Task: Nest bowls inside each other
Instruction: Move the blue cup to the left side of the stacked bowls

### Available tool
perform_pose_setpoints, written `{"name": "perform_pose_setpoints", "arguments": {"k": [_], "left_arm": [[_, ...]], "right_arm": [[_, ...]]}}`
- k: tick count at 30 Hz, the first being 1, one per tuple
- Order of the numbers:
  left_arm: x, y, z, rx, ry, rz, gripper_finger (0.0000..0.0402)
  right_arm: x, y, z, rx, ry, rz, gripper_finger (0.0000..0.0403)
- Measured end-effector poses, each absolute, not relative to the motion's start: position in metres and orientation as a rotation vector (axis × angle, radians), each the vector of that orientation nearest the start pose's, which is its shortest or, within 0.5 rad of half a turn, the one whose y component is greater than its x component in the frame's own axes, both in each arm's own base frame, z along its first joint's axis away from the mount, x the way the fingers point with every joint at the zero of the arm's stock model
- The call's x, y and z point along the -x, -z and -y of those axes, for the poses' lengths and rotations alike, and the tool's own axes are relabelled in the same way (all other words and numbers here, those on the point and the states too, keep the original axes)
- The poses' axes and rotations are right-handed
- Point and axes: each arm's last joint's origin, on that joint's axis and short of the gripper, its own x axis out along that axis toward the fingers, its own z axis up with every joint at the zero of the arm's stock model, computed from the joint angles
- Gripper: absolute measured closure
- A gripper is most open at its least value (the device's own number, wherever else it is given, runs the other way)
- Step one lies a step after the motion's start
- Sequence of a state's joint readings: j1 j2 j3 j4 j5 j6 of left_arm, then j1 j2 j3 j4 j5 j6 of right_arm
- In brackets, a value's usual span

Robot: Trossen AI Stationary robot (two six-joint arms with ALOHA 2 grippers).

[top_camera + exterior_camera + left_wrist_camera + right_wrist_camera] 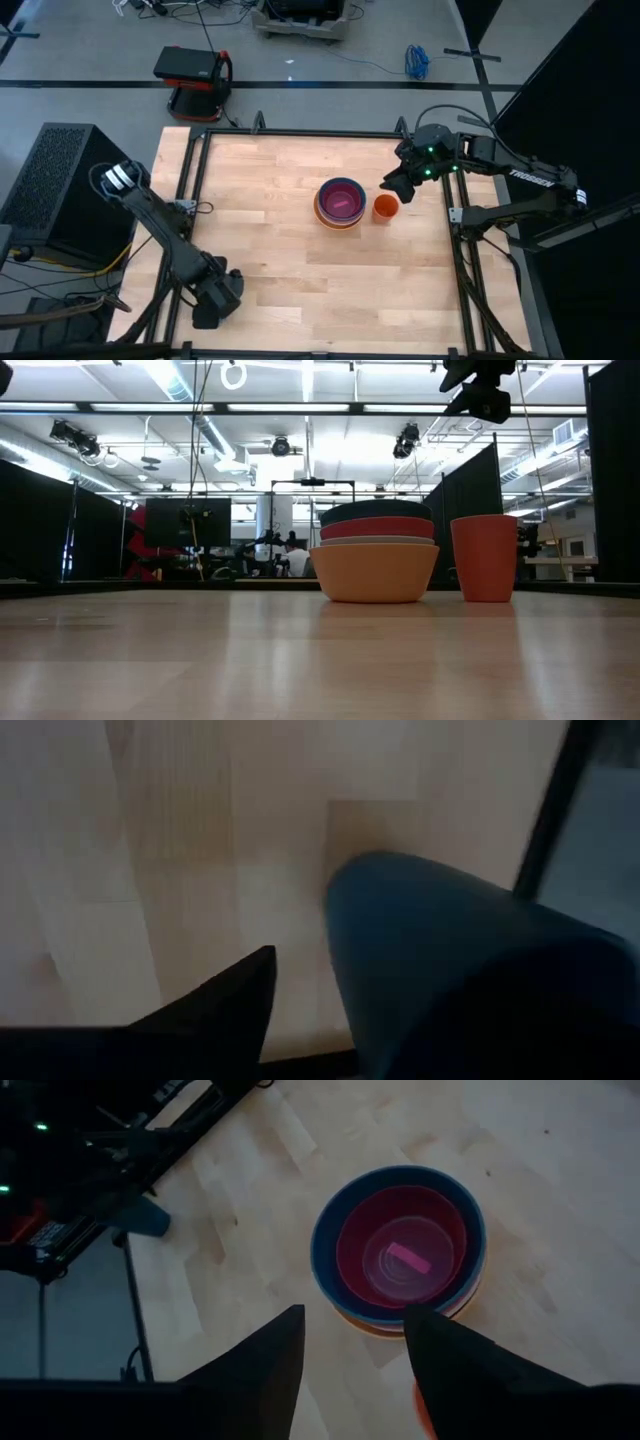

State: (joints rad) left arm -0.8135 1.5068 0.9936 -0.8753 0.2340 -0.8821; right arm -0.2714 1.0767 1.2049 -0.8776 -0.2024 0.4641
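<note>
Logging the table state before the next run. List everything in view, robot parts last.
bowls: one nested stack near the table's middle; orange at the bottom, then white and red-orange rims, teal-blue, and magenta-pink innermost.
orange cup: one, orange, upright just right of the stack, apart from it in the low view.
dark blue cup: one, dark blue, close in front of the left wrist camera, between the left fingers; whether it is gripped cannot be told.
table: one, light wood, black frame around it.
red and black case: one, on the floor beyond the table.
left gripper: at the table's near left corner.
right gripper: open, empty, raised beside the orange cup at the far right.
</note>
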Motion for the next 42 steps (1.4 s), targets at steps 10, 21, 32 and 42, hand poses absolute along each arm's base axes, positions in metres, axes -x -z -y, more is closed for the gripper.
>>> {"name": "perform_pose_setpoints", "arguments": {"k": [10, 21, 32, 42], "left_arm": [[-0.178, -0.201, 0.199, 0.283, 0.141, -1.607, 0.0281], [-0.181, -0.202, 0.199, 0.322, 0.088, -1.58, 0.0401], [-0.189, -0.266, 0.148, 0.407, -0.233, -1.246, 0.0401], [-0.201, -0.306, 0.098, 0.405, -0.45, -0.816, 0.0402]], "right_arm": [[-0.195, -0.361, 0.048, -0.626, 0.223, -0.707, 0.0264], [-0.195, -0.361, 0.048, -0.626, 0.222, -0.707, 0.0289], [-0.195, -0.361, 0.048, -0.615, 0.219, -0.708, 0.0287], [-0.195, -0.361, 0.048, -0.591, 0.211, -0.71, 0.0288]]}}
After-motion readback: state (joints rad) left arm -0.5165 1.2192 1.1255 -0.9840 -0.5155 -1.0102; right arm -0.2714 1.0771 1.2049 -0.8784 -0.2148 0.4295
